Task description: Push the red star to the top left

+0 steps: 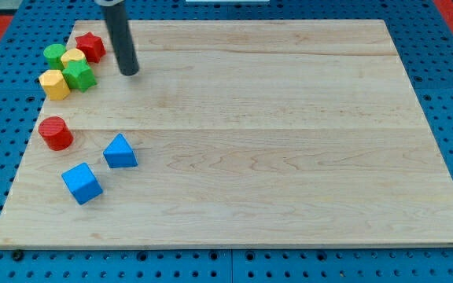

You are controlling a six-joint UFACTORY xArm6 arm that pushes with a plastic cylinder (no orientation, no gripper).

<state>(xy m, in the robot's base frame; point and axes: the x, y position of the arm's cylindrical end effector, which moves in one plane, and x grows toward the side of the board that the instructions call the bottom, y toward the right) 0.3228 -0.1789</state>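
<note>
In motion right of red star (90, 46): my tip (129, 72)

Obstacles, upper left corner of my board (289, 157): red star (90, 46) close to the top edge, packed against a green cylinder (53, 54), yellow block (73, 57), green star (79, 75) and yellow hexagon (54, 84); no gap between them for my tip (129, 72).

My tip is just right of this cluster, near the green star, apart from it.

Obstacles, left side lower down: red cylinder (55, 133), blue triangle (119, 151), blue cube (82, 183), each standing apart, with passable lanes between.

Free room: centre and the view's right, open wood throughout.
</note>
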